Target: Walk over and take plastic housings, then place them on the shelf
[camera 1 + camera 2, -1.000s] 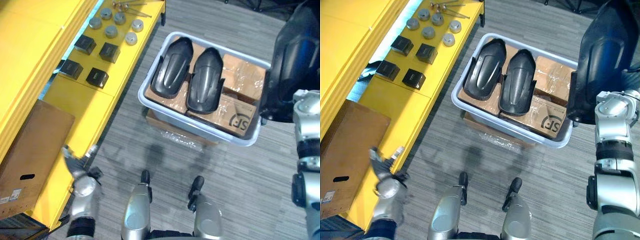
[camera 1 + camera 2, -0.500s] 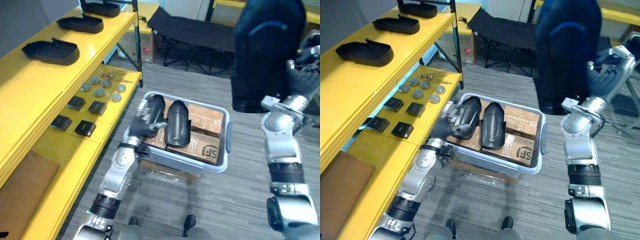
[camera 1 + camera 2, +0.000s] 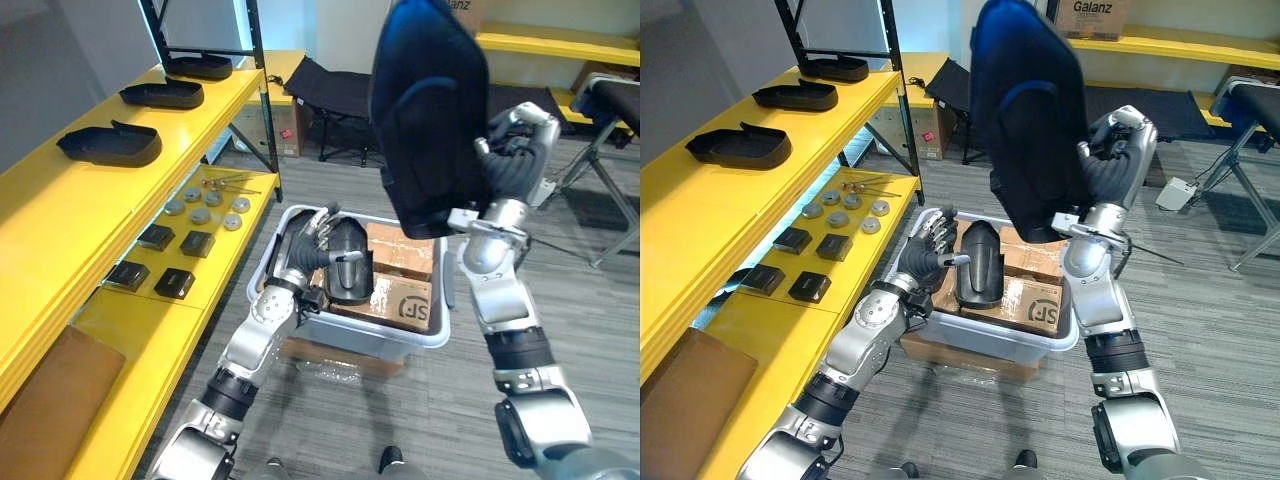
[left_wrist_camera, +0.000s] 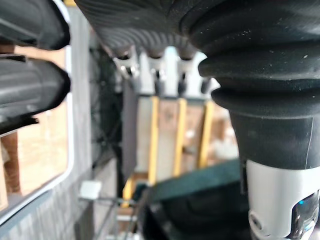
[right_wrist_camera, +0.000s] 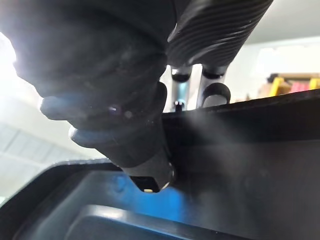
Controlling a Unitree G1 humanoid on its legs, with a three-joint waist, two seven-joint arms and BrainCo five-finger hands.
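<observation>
Your right hand (image 3: 1116,158) fingers pinching edge of raised housing (image 3: 1030,120), long axis upright, top clipped at frame edge, left hand (image 3: 930,240) fingers spread over bin (image 3: 990,345), second housing (image 3: 978,262) lying lengthwise inside

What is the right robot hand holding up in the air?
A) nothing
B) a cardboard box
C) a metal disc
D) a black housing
D: the right robot hand has its fingers curled round the edge of a big black housing, held high above the bin.
</observation>
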